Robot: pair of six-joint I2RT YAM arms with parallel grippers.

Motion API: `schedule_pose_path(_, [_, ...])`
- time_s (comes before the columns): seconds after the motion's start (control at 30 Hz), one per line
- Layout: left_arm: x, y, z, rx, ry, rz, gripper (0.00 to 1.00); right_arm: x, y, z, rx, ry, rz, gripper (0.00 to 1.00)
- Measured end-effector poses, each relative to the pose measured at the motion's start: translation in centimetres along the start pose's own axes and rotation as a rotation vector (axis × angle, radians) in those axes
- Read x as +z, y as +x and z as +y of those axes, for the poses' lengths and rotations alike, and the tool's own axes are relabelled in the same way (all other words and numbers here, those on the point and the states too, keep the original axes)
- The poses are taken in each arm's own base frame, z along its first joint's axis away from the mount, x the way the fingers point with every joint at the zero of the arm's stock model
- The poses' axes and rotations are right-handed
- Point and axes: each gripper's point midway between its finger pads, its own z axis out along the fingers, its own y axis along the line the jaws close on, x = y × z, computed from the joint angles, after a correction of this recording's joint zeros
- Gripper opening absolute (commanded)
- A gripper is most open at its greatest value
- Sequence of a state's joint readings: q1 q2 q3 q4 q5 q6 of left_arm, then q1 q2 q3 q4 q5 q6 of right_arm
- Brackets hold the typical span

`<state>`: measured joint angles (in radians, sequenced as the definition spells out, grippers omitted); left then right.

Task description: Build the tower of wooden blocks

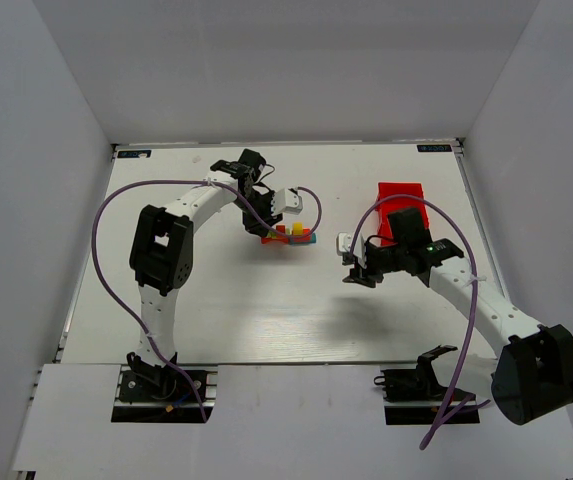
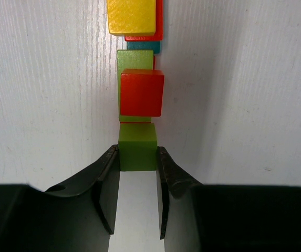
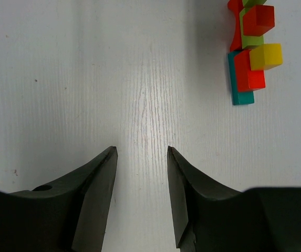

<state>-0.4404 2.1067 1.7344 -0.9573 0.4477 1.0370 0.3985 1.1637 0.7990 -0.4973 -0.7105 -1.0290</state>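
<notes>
We can read no text, number or brand in any view. One dark tag (image 1: pixel 134 153) sits at the far left corner of the table (image 1: pixel 266 320) and a second tag (image 1: pixel 436 148) at the far right corner. Each bears faint pale marks, too small for us to make out.
</notes>
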Motion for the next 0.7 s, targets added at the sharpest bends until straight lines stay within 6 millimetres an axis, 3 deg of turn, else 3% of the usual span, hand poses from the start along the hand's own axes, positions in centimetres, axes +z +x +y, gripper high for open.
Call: schedule_pose_path(0.7, [-0.04,0.15,0.2,-0.003,-0.01,0.009,0.45,0.12,0.3,0.29,0.007,-0.006,0.003,0.49])
